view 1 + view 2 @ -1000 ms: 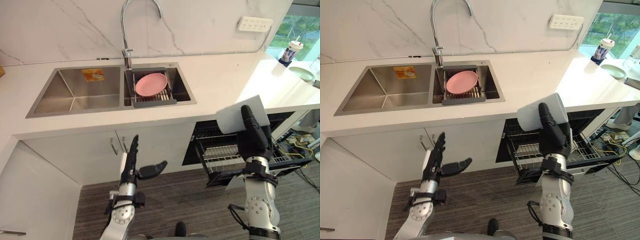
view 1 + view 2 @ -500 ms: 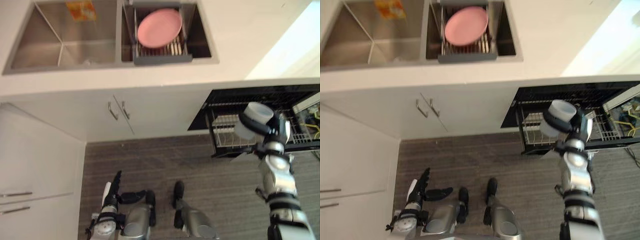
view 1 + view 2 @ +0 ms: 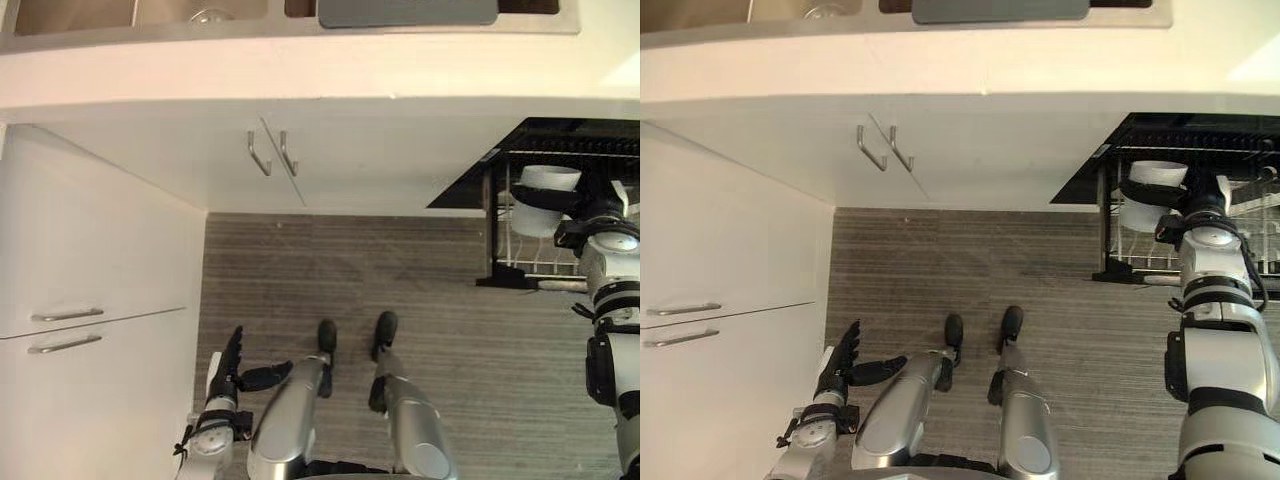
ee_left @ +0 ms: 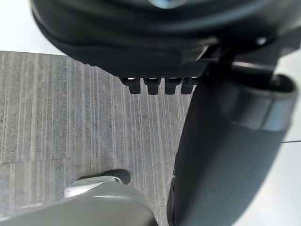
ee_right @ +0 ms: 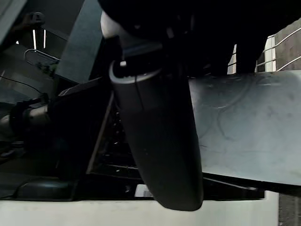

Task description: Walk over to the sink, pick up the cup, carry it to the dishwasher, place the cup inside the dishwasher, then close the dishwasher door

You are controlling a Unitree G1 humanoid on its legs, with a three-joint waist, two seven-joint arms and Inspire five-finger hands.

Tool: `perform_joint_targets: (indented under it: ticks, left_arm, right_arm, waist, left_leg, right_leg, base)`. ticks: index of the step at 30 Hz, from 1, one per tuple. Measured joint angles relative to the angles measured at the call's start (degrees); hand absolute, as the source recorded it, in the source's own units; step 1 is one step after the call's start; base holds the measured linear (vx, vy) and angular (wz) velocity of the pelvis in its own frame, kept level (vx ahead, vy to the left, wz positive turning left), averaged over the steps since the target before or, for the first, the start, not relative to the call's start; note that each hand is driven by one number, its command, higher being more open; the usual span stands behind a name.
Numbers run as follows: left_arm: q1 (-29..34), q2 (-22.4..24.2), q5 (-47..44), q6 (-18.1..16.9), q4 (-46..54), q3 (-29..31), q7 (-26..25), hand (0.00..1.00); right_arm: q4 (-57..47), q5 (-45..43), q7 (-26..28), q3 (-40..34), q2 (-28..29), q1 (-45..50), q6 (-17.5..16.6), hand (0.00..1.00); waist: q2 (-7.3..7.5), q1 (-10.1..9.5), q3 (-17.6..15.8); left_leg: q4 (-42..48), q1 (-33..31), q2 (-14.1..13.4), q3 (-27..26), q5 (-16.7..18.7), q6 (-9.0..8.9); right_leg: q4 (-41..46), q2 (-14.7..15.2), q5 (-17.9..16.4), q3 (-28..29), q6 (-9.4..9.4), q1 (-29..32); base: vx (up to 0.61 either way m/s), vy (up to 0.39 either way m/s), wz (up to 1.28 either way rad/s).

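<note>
The white cup is tipped on its side in my right hand, whose dark fingers are curled round its middle. It hangs over the front of the pulled-out wire rack of the open dishwasher, at the right edge of the eye views. In the right wrist view the cup's grey wall lies against the thumb, with the dark dishwasher interior behind it. My left hand hangs low at the lower left, fingers straight and thumb spread, holding nothing.
The white countertop edge runs across the top, with the sink rim just above it. Below are cabinet doors with two metal handles and white drawers at the left. Grey striped floor lies before the dishwasher.
The camera has tipped further down, so the sink and pink plate have slid out at the top. The right hand has kept hold of the cup and lowered it from counter height to the rack.
</note>
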State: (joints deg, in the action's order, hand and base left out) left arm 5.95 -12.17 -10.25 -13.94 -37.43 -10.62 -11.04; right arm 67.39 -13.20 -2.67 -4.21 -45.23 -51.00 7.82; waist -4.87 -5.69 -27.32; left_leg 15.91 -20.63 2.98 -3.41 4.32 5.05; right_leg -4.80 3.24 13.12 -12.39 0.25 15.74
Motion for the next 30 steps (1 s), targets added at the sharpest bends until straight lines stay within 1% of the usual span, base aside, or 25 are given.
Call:
perform_joint_targets:
  ticks: [2, 3, 6, 8, 13, 16, 17, 19, 22, 23, 26, 28, 29, 30]
  left_arm:
    - [-0.4, 0.1, -0.6, 0.0, -0.5, -0.2, 0.1, 1.00]
    - [-0.6, 0.1, -1.1, 0.1, -0.7, -0.7, 0.3, 1.00]
    - [-0.7, 0.5, -1.6, 0.1, -0.5, -1.3, 0.5, 1.00]
    - [-0.9, 0.7, -1.9, 0.0, -0.4, -1.9, 0.5, 1.00]
    - [-1.1, 1.3, -2.2, -0.6, -0.6, -2.1, 1.3, 1.00]
    - [-1.4, 2.1, -3.5, -0.9, -1.1, -2.0, 3.2, 1.00]
    - [-1.7, 2.6, -4.3, -1.1, -1.6, -1.9, 4.3, 1.00]
    - [-1.9, 3.0, -4.3, -1.2, -2.3, -1.9, 4.6, 1.00]
    - [-2.4, 4.5, -4.3, -1.3, -4.6, 0.2, 5.2, 1.00]
    - [-2.4, 4.5, -4.4, -1.3, -5.6, 0.6, 5.8, 1.00]
    - [-2.6, 4.2, -4.3, -1.2, -7.7, 1.9, 7.4, 1.00]
    - [-2.6, 4.2, -4.3, -0.6, -10.1, 3.2, 7.9, 1.00]
    - [-2.5, 4.2, -4.3, -0.2, -11.2, 4.1, 8.4, 1.00]
    - [-2.4, 4.3, -4.3, -0.2, -12.1, 4.7, 8.7, 1.00]
  right_arm:
    - [0.9, -0.1, 0.0, -0.5, 0.0, -0.7, 1.2, 0.00]
    - [1.7, -0.1, 0.0, -1.3, 0.0, -1.2, 1.6, 1.00]
    - [2.2, -0.1, 0.2, -2.7, 0.0, -2.5, 2.4, 1.00]
    - [2.2, -0.2, 0.2, -2.8, 0.0, -3.7, 2.5, 1.00]
    - [1.5, -1.4, 1.0, -3.2, 0.0, -6.2, 1.5, 1.00]
    - [0.1, -3.1, 3.4, -3.1, 0.0, -6.3, 0.2, 1.00]
    - [-1.2, -3.6, 5.2, -3.1, 0.0, -6.3, -0.6, 1.00]
    - [-3.0, -3.9, 6.1, -3.1, 0.3, -5.6, -1.0, 1.00]
    - [-7.9, -6.1, 8.6, -3.1, 2.1, -0.1, -1.1, 1.00]
    - [-11.1, -6.6, 9.5, -3.1, 3.4, 2.7, -1.2, 1.00]
    - [-17.2, -6.9, 10.3, -3.9, 5.3, 9.9, -1.1, 1.00]
    - [-18.0, -6.9, 10.7, -6.7, 7.4, 15.4, -0.3, 1.00]
    - [-18.0, -6.9, 11.4, -8.1, 8.6, 18.9, 0.8, 1.00]
    - [-17.8, -6.9, 11.7, -9.1, 9.7, 21.3, 1.5, 1.00]
  waist:
    - [-0.11, 0.02, -0.1]
    - [-0.37, 0.03, -0.2]
    - [-1.34, 0.12, -0.4]
    - [-1.66, 0.12, -0.4]
    - [-1.73, 0.30, -0.4]
    - [-1.71, 0.25, -0.4]
    - [-1.67, 0.28, -0.4]
    - [-1.53, 0.47, -0.3]
    - [-0.30, 1.38, 0.4]
    - [0.51, 2.14, 0.8]
    - [2.18, 3.48, 2.2]
    - [3.34, 3.70, 4.3]
    - [4.08, 3.70, 5.6]
    - [4.48, 3.71, 6.5]
  left_leg:
    - [-0.4, -0.6, 0.0, 0.2, -0.5, -0.15]
    - [-0.6, -0.6, 0.0, 0.4, -0.8, -0.38]
    - [-1.3, -0.6, -0.1, 1.1, -1.5, -1.17]
    - [-1.8, -0.6, -0.2, 1.3, -1.8, -1.44]
    - [-2.1, 0.4, -0.3, 1.1, -2.0, -1.52]
    - [-3.0, 2.3, -0.2, 1.0, -2.1, -1.43]
    - [-3.9, 3.4, -0.1, 1.0, -2.4, -1.42]
    - [-4.5, 4.2, -0.1, 1.1, -2.6, -1.63]
    - [-6.7, 6.5, -0.1, 1.4, -3.1, -1.97]
    - [-7.5, 7.3, -0.1, 1.4, -3.3, -2.03]
    - [-8.6, 9.2, -0.1, 1.5, -3.5, -2.06]
    - [-9.5, 11.2, 0.0, 1.6, -3.5, -2.04]
    - [-10.0, 12.4, 0.2, 1.8, -3.5, -2.03]
    - [-10.4, 13.5, 0.2, 2.1, -3.5, -2.02]
  right_leg:
    - [0.0, 0.0, -0.1, -0.4, -0.17, 0.6]
    - [0.0, 0.0, -0.3, -0.7, -0.42, 0.7]
    - [0.1, -0.2, -0.5, -1.1, -0.92, 0.9]
    - [0.1, -0.3, -0.5, -1.2, -1.10, 1.1]
    - [0.0, -0.4, -0.5, -1.0, -1.17, 0.4]
    - [0.0, -0.3, -0.8, -1.0, -1.13, -1.1]
    - [0.0, -0.2, -1.0, -1.2, -1.15, -1.9]
    - [0.0, -0.2, -1.2, -1.2, -0.99, -2.4]
    - [0.0, -0.3, -1.6, -1.5, -0.65, -3.7]
    - [0.0, -0.3, -1.7, -1.6, -0.55, -4.1]
    - [0.0, -0.3, -2.0, -1.7, -0.20, -5.5]
    - [0.0, -0.3, -2.5, -1.9, 0.36, -7.1]
    - [0.0, -0.1, -3.4, -2.2, 0.25, -8.3]
    - [0.0, -0.1, -4.0, -2.4, 0.23, -9.2]
  base:
    - [-0.02, 0.037, 0.07]
    - [0.00, 0.005, 0.13]
    - [0.00, -0.012, 0.09]
    - [0.00, -0.009, 0.02]
    - [0.01, 0.024, -0.01]
    - [0.03, 0.056, 0.00]
    - [0.03, 0.047, 0.01]
    - [0.01, 0.022, 0.01]
    - [0.05, 0.022, 0.03]
    - [0.05, 0.031, -0.01]
    - [0.05, 0.046, 0.00]
    - [0.05, 0.070, 0.04]
    - [0.05, 0.057, 0.10]
    - [0.04, 0.040, 0.15]
